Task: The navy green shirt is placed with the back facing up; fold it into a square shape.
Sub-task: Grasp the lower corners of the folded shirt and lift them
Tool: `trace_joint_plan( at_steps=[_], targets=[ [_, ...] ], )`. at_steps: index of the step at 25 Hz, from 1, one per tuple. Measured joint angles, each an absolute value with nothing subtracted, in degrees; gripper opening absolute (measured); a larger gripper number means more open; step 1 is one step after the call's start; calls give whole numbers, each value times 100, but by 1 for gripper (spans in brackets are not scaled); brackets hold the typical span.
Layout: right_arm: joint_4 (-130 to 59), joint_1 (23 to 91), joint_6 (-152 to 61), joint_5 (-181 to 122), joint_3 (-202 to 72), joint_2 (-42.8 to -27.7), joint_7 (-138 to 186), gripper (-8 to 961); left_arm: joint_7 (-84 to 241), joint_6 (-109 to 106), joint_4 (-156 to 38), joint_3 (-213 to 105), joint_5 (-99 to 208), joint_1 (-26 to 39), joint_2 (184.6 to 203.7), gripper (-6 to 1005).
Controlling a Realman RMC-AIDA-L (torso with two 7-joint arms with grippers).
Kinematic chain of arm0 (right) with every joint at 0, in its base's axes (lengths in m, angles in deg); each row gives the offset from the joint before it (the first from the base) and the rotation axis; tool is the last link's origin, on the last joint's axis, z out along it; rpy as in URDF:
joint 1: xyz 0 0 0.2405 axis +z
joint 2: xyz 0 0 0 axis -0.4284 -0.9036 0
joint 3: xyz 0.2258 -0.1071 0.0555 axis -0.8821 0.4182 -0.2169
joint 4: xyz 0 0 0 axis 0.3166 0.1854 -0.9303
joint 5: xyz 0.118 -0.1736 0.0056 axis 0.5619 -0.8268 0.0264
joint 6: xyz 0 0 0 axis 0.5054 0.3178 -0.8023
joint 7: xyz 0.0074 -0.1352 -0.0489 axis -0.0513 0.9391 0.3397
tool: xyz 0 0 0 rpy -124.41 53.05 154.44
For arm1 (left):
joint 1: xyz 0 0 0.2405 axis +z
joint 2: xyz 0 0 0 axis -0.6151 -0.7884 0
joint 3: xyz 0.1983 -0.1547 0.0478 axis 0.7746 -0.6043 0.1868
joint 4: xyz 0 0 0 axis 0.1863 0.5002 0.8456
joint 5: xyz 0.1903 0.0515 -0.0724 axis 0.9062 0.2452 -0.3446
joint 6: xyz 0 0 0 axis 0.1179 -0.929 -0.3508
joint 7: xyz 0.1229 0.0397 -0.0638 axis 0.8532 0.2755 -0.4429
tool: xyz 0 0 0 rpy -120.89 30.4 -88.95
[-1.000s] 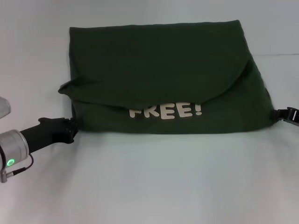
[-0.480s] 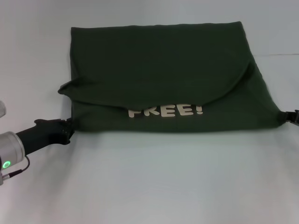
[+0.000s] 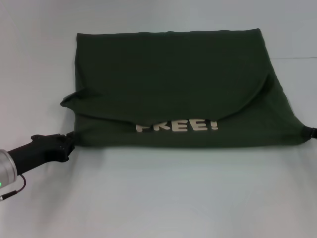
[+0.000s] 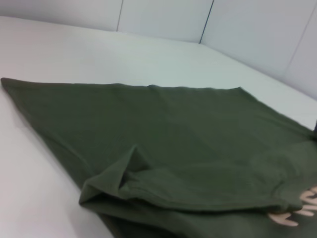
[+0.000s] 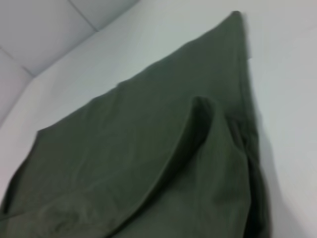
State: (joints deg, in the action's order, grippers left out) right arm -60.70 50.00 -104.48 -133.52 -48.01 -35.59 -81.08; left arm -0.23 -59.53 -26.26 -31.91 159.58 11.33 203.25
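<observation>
The navy green shirt (image 3: 168,74) lies folded into a wide slab on the white table (image 3: 163,193). An upper layer curves down over the white letters "FREE!" (image 3: 178,126) and hides their tops. My left gripper (image 3: 71,140) is at the shirt's near left corner and grips the cloth there. At the right border my right gripper (image 3: 313,133) barely shows, with the near right corner drawn to a point at it. The left wrist view shows the shirt (image 4: 173,139) with a bunched fold, and the right wrist view shows its layered edge (image 5: 148,163).
A sleeve flap (image 3: 72,99) sticks out on the shirt's left side. Bare white table runs in front of the shirt and to its left. A pale wall (image 4: 163,17) stands behind the table.
Both arms have drawn back toward the picture's edges, the right one almost out of view. The shirt's near edge slid toward me and stretched wider, and the letters are more covered.
</observation>
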Motion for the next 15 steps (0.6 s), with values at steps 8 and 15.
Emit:
trace_joint_plan(
  at_steps=[8, 15],
  targets=[
    [-6037, 4632, -11524, -13344, -5226, -3604, -7365, 38, -218, -6813, -2439, -3206, 15950, 1409, 20337, 38],
    [-6080, 4242, -12250, -13349, -5364, -3688, -6820, 38, -491, -7623, -2289, -3365, 16022, 1806, 20341, 37]
  ],
)
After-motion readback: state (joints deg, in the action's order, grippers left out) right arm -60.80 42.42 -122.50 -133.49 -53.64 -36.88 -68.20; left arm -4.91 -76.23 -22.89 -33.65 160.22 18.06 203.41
